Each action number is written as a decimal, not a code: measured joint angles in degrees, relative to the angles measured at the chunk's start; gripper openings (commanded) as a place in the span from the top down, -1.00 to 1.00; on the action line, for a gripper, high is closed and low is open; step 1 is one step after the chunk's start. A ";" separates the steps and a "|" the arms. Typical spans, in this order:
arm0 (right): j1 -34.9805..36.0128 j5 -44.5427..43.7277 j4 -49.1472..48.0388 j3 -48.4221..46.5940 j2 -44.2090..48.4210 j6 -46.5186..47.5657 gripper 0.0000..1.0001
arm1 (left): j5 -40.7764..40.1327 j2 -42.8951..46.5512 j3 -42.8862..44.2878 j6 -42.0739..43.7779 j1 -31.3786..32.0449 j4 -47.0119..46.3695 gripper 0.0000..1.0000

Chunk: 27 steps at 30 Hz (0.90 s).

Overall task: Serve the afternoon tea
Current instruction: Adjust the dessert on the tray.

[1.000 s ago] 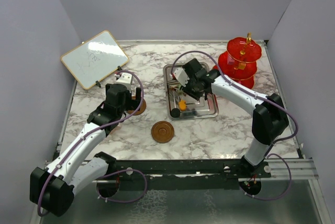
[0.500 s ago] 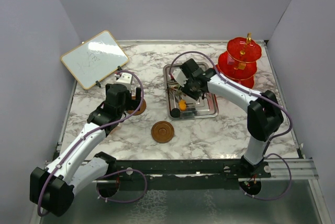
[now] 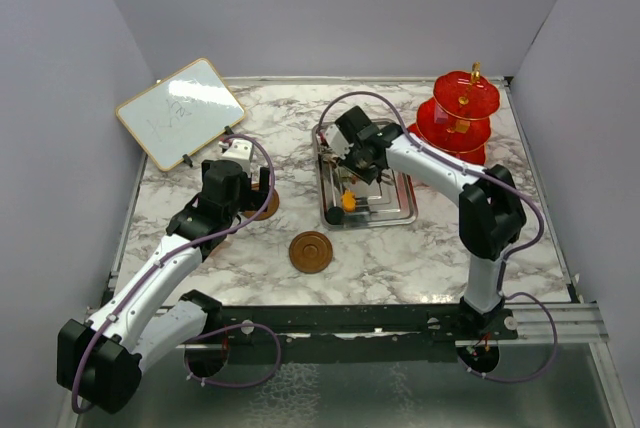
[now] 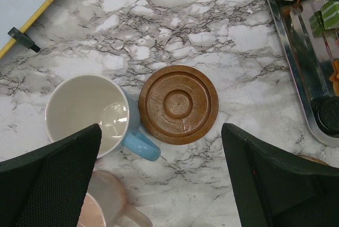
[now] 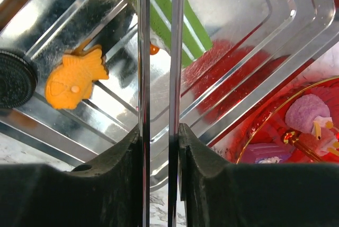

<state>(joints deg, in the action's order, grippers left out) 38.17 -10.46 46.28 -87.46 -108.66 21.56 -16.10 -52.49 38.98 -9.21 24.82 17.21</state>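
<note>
Straddling the green cake piece (image 5: 185, 25) in the steel tray (image 5: 254, 52), metal tongs (image 5: 142, 78) stand nearly together; right gripper (image 5: 159, 147) clamped on them, true pinch on the cake not confirmable. Orange fish cake (image 5: 74, 78) near. Red stand (image 3: 458, 118) just right of the tray. Left gripper (image 4: 161, 184) spread wide above a brown saucer (image 4: 178, 105), blue cup (image 4: 87, 113) beside it. Risks: thin smooth blades let the cake slip or twist on lifting; a low swing could clip the stand's bottom tier
</note>
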 measured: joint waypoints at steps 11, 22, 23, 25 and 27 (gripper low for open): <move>-3.50 7.02 6.86 -12.57 -6.82 -8.44 0.49 | 0.00 -0.02 0.00 0.00 0.00 -0.02 -0.98; -10.82 13.40 11.43 -22.75 -13.05 -17.16 0.39 | 0.02 -0.48 0.00 0.00 0.00 -0.02 -0.98; -11.02 13.42 11.65 -23.52 -13.51 -17.51 0.39 | 0.02 -0.52 0.00 0.00 0.00 -0.02 -0.98; -11.30 13.42 12.37 -25.35 -14.58 -18.18 0.39 | 0.02 -0.59 0.00 0.00 0.00 -0.02 -0.98; -11.37 13.42 12.76 -26.69 -15.32 -18.56 0.39 | 0.02 -0.66 0.00 0.00 0.00 -0.02 -0.98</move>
<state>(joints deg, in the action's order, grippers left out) 26.81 2.96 59.05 -114.15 -123.98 3.01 -16.08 -53.15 38.98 -9.21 24.82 17.19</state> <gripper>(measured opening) 0.307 0.991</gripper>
